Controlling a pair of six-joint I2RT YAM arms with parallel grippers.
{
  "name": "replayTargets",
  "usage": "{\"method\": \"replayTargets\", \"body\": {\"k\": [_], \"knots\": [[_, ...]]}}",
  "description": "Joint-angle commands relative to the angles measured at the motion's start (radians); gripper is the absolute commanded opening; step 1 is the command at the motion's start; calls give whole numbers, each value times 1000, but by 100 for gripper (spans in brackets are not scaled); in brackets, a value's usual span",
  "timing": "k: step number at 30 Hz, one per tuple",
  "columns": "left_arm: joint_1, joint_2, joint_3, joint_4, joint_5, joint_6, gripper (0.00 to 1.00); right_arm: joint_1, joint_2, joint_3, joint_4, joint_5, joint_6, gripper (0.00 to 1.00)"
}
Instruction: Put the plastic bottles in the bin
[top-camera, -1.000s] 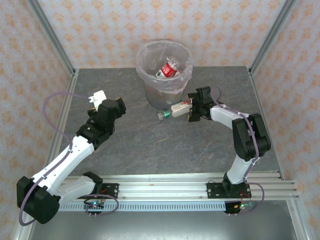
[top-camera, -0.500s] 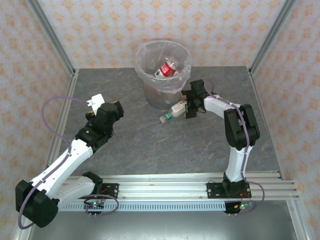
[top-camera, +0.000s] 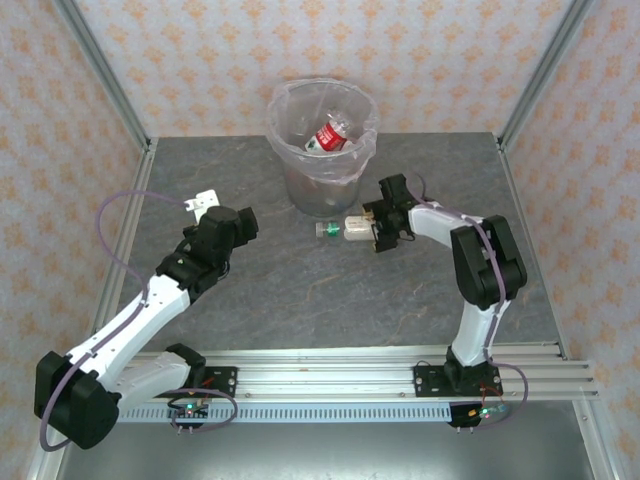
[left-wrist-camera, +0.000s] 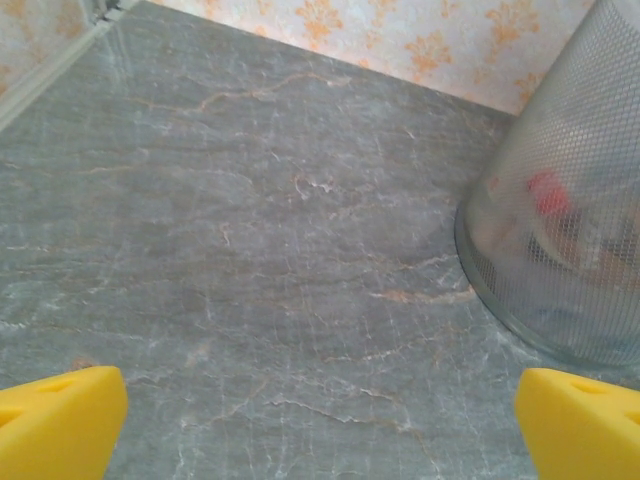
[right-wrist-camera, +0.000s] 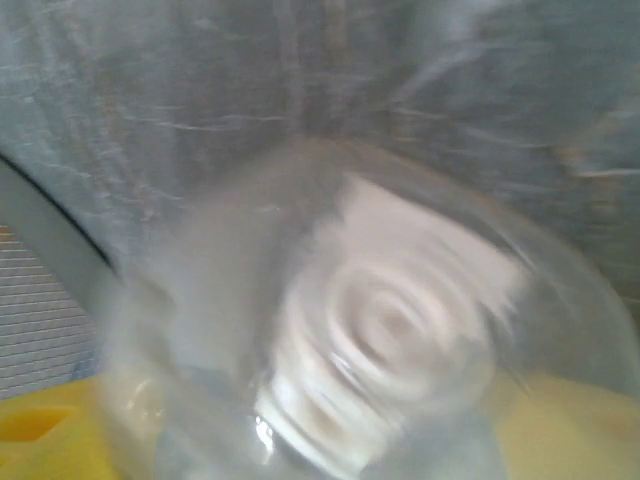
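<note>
Top external: right gripper (top-camera: 377, 228) closing around bottle (top-camera: 350, 230) base, level, just beside bin (top-camera: 322, 185) (lift over rim likely needed). Left gripper (left-wrist-camera: 320, 425) wide, empty, well apart, leaving path free.

grey veined table (top-camera: 300, 290), orange-motif walls (top-camera: 200, 60), red-labelled bottle (top-camera: 328, 137), green-capped bottle (top-camera: 350, 231).

Lab cell: aluminium frame (top-camera: 105, 70), patterned panels (top-camera: 200, 60)

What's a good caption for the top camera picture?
Right hand closes on a green-capped bottle beside the bin; a red-labelled bottle lies inside.
</note>
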Motion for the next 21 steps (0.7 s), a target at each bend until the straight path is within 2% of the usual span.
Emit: {"method": "replayTargets", "body": {"k": [1,6,12,16,21], "knots": [[8,8,-12,18,23,-17,100,-4,-57,-77,-69,57,-19,80],[9,17,-10,24,32,-17,100,-4,-97,-158,16,45,27,66],[9,21,-7,13,27,-48,100,-4,-159,-171,32,81,7,54],[10,21,1,-6,10,-68,100,-4,-242,-184,42,151,-66,46],[9,21,4,-22,-11,-87,100,-4,-378,-238,127,215,-235,37]]}}
